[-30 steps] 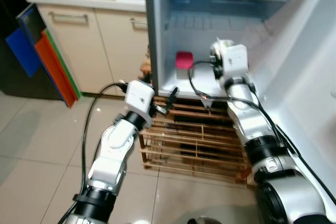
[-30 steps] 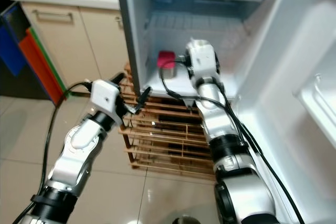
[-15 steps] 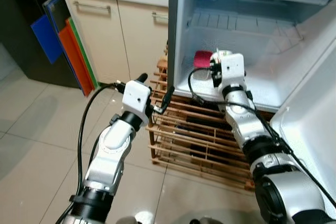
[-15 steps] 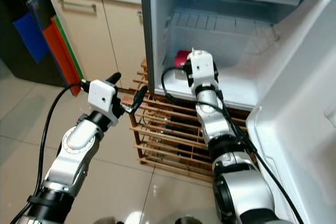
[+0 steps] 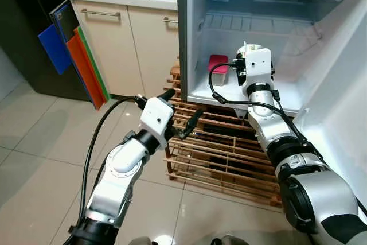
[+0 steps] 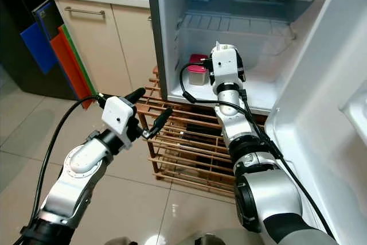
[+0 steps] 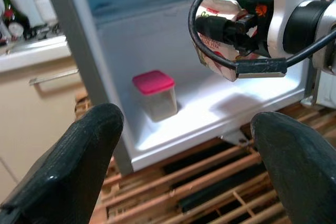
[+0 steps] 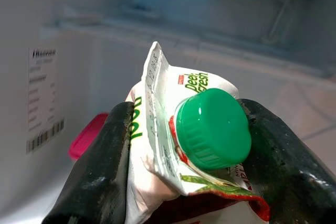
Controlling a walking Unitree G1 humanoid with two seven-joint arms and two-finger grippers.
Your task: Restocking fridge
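My right gripper is shut on a white carton with a green screw cap. It holds the carton just above the fridge's bottom shelf. The carton's top peeks over the wrist housing. A small clear container with a pink lid stands on that shelf, to the left of the carton and apart from it. My left gripper is open and empty. It hovers outside the fridge in front of the wooden rack, and through its fingers I see the container and the carton.
The fridge door stands open on the right. The slatted wooden rack sits under the fridge. To the left are a cream cabinet with items on its counter, and blue, orange and green boards leaning at its side. Tiled floor lies on the left.
The head view has shifted, so the whole scene sits differently. My right gripper still holds the carton inside the fridge, now a little farther right of the pink-lidded container. My left gripper stays open.
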